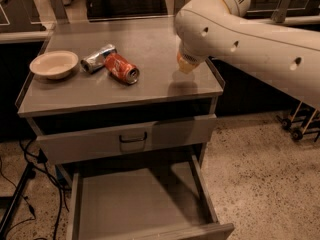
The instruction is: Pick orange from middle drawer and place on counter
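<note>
My arm [250, 31] fills the upper right, a thick white shell that runs off the right edge. It hides my gripper, which lies somewhere beneath it over the right part of the counter [145, 86]. I cannot tell how wide the jaws stand, but they grip the orange.

The counter's back edge fades into the dark. Below it the middle drawer [140, 204] is pulled out; its floor is dim and its front wall is cut off by the bottom edge. Above it sits a closed drawer front [90, 144] with a black loop handle.

On the counter's left are a white bowl [54, 64], a red can [121, 68] on its side, and touching it a crushed silvery can [98, 58].

The orange [186, 64] peeks out under my arm near the counter's right rim, its top hidden. It hangs clear of the surface.
</note>
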Action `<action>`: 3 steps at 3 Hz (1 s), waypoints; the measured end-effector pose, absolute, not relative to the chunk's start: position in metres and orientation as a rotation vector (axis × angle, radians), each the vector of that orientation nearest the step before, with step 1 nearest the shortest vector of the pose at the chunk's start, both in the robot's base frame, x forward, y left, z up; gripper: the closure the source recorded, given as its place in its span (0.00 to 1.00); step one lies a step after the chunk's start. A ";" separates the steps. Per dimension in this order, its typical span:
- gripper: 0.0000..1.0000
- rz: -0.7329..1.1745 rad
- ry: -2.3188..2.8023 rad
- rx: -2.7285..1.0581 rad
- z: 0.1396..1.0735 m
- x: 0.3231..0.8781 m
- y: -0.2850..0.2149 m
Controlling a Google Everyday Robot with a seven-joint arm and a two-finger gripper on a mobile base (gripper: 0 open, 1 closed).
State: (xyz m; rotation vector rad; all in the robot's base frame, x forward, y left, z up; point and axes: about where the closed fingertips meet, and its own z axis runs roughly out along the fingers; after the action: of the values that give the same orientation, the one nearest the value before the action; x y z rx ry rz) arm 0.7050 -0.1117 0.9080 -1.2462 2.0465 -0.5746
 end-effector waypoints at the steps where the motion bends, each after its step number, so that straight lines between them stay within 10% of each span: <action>1: 1.00 -0.516 2.040 -1.264 0.907 0.725 -0.107; 3: 1.00 -0.172 2.053 -1.430 0.878 0.748 -0.087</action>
State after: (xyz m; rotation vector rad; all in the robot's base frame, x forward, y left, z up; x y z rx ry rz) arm 0.7482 -0.0868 0.8782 -1.4298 2.0531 -0.1720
